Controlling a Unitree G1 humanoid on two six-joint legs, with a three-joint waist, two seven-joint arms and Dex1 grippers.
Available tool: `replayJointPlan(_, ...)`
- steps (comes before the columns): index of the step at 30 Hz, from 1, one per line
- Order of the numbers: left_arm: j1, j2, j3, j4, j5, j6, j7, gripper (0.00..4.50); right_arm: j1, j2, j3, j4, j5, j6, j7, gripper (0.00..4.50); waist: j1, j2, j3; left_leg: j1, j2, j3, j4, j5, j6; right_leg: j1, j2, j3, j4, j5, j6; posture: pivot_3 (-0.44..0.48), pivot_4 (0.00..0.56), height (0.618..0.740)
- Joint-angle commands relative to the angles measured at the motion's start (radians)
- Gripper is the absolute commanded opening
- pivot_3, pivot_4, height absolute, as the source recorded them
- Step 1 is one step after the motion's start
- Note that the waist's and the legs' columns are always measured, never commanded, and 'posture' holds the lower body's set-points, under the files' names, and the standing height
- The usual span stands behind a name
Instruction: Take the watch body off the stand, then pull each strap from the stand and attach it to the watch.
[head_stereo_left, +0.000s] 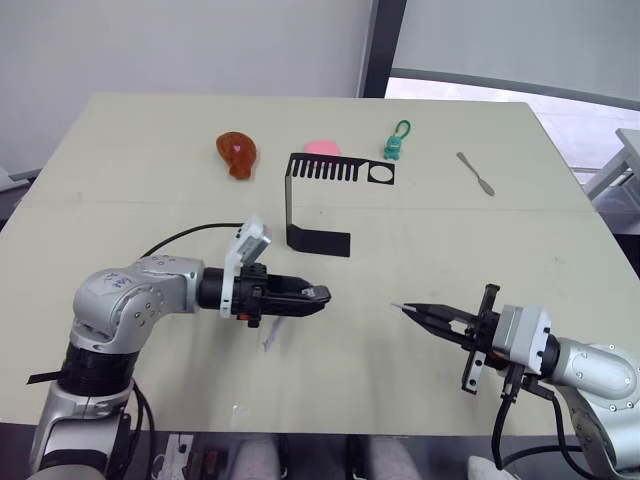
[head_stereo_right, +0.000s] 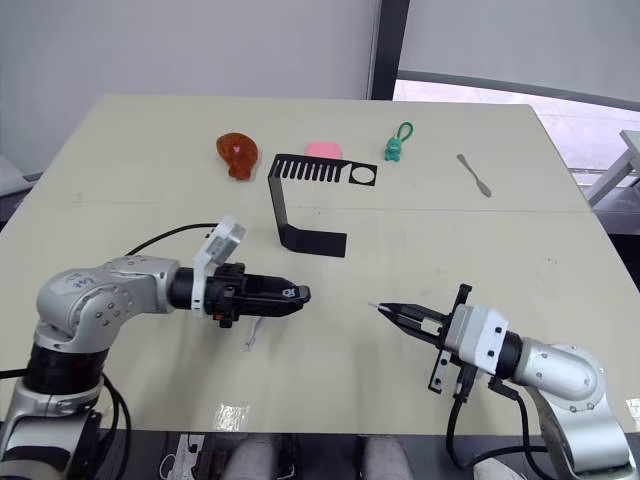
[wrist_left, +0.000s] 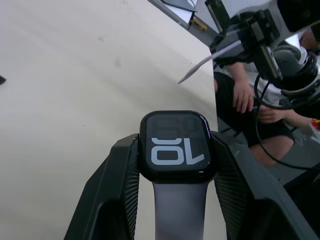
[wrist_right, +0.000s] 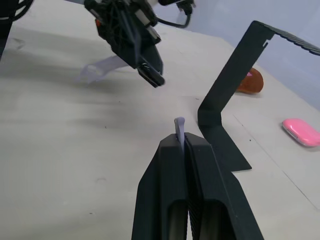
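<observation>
left pincer grips watch | right pincer pinches strap | stand, spatula, keychain beyond on table

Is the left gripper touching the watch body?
Touching. In the left wrist view the watch body sits clamped between the left gripper fingers, both pads pressed against its sides, one strap already attached to it.
</observation>
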Motion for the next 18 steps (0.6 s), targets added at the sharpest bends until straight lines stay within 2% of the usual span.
replayJointPlan(1, -0.023, -0.023, -0.006, -0.018, -0.025, 0.027, 0.039, 1.61, 0.001, 0.011, 0.004, -0.038, -0.009, -0.051, -0.02, 0.0, -0.005, 0.0, 0.0, 0.0, 0.0, 0.0, 0.0, 0.0, 0.0, 0.0, 0.0, 0.0, 0.0, 0.0, 0.0, 0.0, 0.15, 0.74)
replayJointPlan(9, -0.035, -0.065, -0.041, -0.001, -0.017, 0.028, 0.075, 1.61, 0.0, 0.005, 0.017, -0.026, -0.027, -0.1, -0.016, 0.0, -0.005, 0.0, 0.0, 0.0, 0.0, 0.0, 0.0, 0.0, -0.001, 0.0, 0.0, 0.0, 0.0, 0.0, 0.0, 0.0, 0.15, 0.74)
replayJointPlan(18, -0.047, -0.105, -0.058, 0.009, -0.017, 0.026, 0.098, 1.61, -0.067, 0.006, 0.091, 0.016, -0.091, -0.126, -0.023, 0.0, -0.006, 0.0, 0.0, 0.0, 0.0, 0.0, 0.0, 0.0, -0.001, 0.0, 0.0, 0.0, 0.0, 0.0, 0.0, 0.0, 0.15, 0.74)
